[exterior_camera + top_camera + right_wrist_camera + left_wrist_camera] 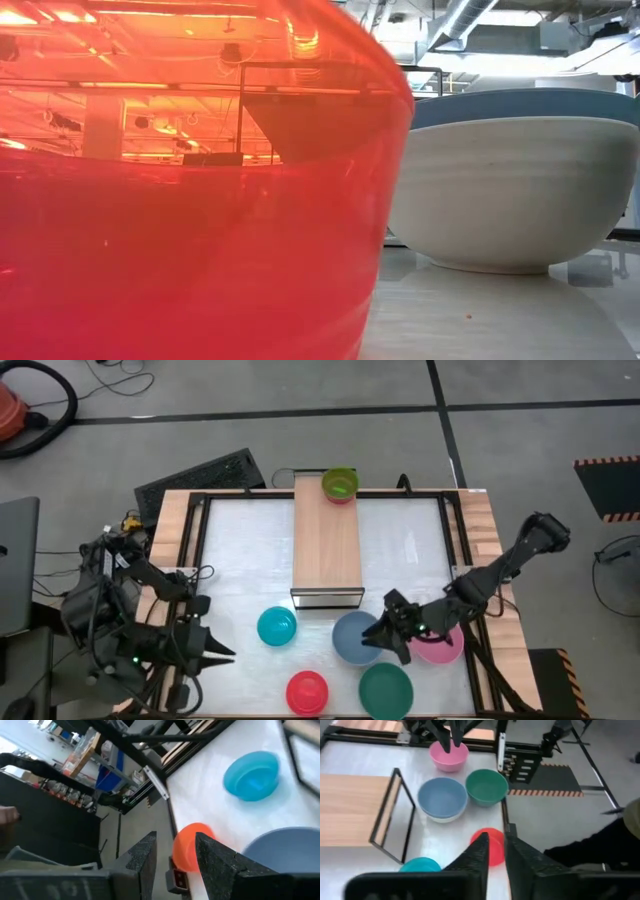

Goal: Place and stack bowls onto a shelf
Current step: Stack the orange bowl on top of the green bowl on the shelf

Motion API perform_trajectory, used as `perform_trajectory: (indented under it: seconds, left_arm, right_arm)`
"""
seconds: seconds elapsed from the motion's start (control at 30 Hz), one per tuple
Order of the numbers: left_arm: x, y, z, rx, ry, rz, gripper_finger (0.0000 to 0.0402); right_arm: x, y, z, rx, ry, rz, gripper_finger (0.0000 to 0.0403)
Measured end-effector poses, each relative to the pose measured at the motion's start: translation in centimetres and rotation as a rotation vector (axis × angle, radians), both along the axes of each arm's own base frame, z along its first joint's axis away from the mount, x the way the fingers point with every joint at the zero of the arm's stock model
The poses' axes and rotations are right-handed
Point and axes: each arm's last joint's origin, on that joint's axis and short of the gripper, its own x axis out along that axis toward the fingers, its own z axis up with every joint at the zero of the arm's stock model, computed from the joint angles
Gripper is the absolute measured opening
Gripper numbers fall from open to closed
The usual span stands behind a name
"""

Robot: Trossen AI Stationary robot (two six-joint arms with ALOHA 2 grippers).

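- Overhead, high view: right gripper (384, 642) is well above the near-right table (240, 560), tips at the rim of the grey-blue bowl (352, 637), w/ the pink bowl (442, 646) just behind it on the arm side. Fingers look a little apart, holding nothing.
- Same view: left gripper (215, 650) moves at near-left edge, fingers drawn to a point, nothing in them; cyan bowl (277, 626) is near its tips, red bowl (307, 691) further toward the front edge.
- Dark green bowl (386, 689) is just in front of the grey-blue one. Shelf (327, 540) is a long light-wood board w/ dark front edge, mid-table; lime green bowl (340, 483) sits on its far end, stacked in a bowl w/ a pinkish rim.
- Low view: translucent red bowl (190, 190) fills the left, glossy plastic; beside it a smooth rounded pale-sided bowl w/ blue rim (510, 185). No gripper seen.
- Left wrist view: own fingers (480, 857) nearly together, red bowl (488, 846) just past them; grey-blue (442, 798), dark green (486, 786), pink (449, 755) bowls beyond, shelf (350, 810) to the side.
- Right wrist view: fingers (145, 852) apart w/ a clear gap, red bowl (189, 845) showing between; cyan bowl (250, 775) further off, grey-blue rim (285, 847) close by.
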Motion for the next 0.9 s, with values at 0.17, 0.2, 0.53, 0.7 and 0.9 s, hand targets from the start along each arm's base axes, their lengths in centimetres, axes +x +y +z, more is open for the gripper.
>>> perform_trajectory:
  seconds: [0.17, 0.2, 0.53, 0.7, 0.9]
  left_arm:
    - [0.5, -1.2, -0.5, 0.004, 0.036, -0.119, 0.0103]
    - [0.6, -1.5, -0.6, 0.006, 0.049, -0.147, 0.0113]
    - [3.1, -4.7, -4.0, 0.199, 0.144, -0.334, 0.0166]
    - [5.7, -5.7, -5.3, 0.182, 0.145, -0.356, 0.0166]
    - [7.7, -6.1, -4.6, 0.077, 0.044, -0.354, 0.0166]
  right_arm:
    - [0.7, 1.2, 0.0, 0.044, -0.066, 0.02, 0.0161]
    - [0.8, 1.3, 0.1, 0.055, -0.08, 0.024, 0.0161]
    - [0.7, 2.1, 0.4, 0.091, -0.128, 0.044, 0.0161]
    - [0.7, 2.2, 0.4, 0.082, -0.13, 0.068, 0.0161]
    - [0.5, 2.7, 1.0, 0.075, -0.192, 0.135, 0.0161]
